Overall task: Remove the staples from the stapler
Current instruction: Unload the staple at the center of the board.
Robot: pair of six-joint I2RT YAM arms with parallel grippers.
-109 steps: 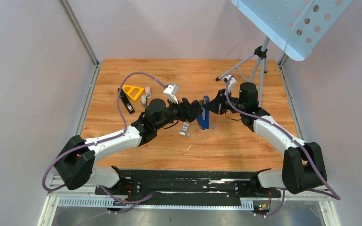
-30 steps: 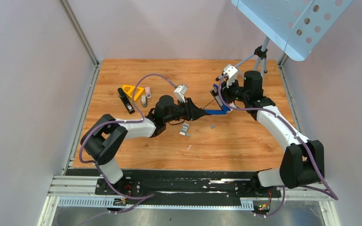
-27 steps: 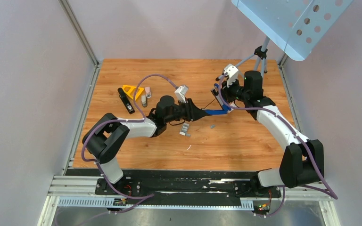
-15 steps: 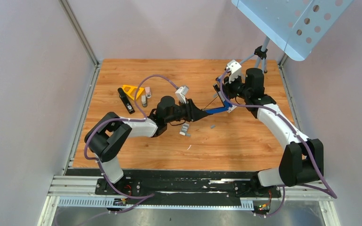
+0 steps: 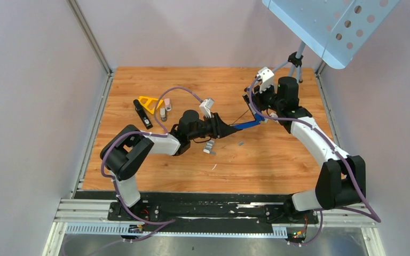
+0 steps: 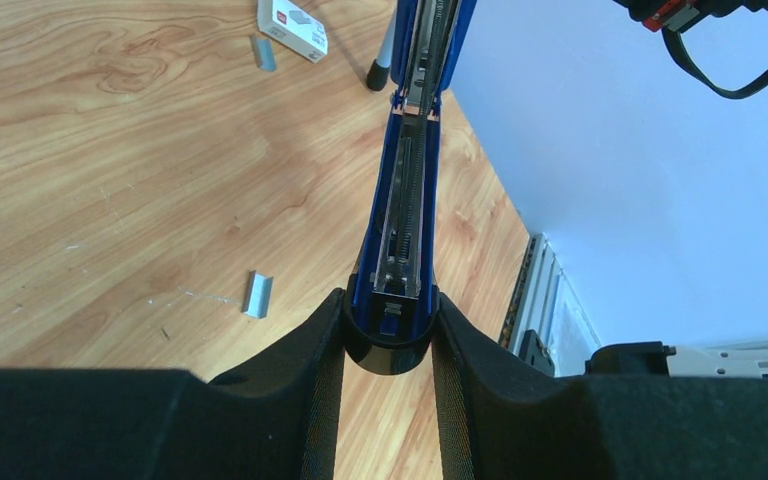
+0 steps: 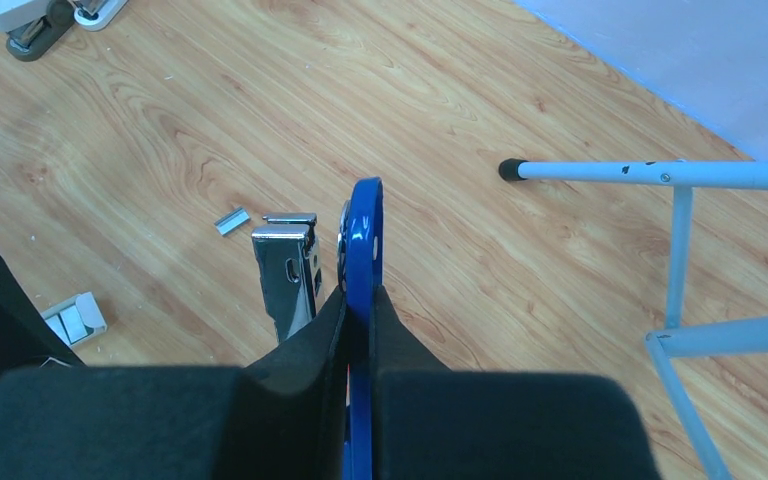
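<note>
A blue stapler (image 5: pixel 244 126) with a black rear end and a silvery channel (image 6: pixel 408 190) is held open above the table between both grippers. My left gripper (image 5: pixel 228 128) is shut on its black rear end (image 6: pixel 390 345). My right gripper (image 5: pixel 257 113) is shut on its thin blue arm (image 7: pixel 362 240), with a chrome end piece (image 7: pixel 286 265) beside the fingers. A small bar of staples (image 5: pixel 241 143) lies on the table below; it also shows in the left wrist view (image 6: pixel 258 294) and the right wrist view (image 7: pixel 231 221). A long slim black stapler (image 5: pixel 142 114) lies untouched at the left.
A small staple box (image 5: pixel 209 146) lies under the left gripper, with another staple bar (image 6: pixel 262 53) near it. A yellow triangle (image 5: pixel 150 102) and a tiny pink stapler (image 5: pixel 167 103) sit at the left. A tripod (image 5: pixel 293 64) stands at the back right; its leg (image 7: pixel 650 172) is near the right gripper.
The blue stapler went from upright to stretched open between the grippers. In the last second the right gripper rose slightly toward the back.
</note>
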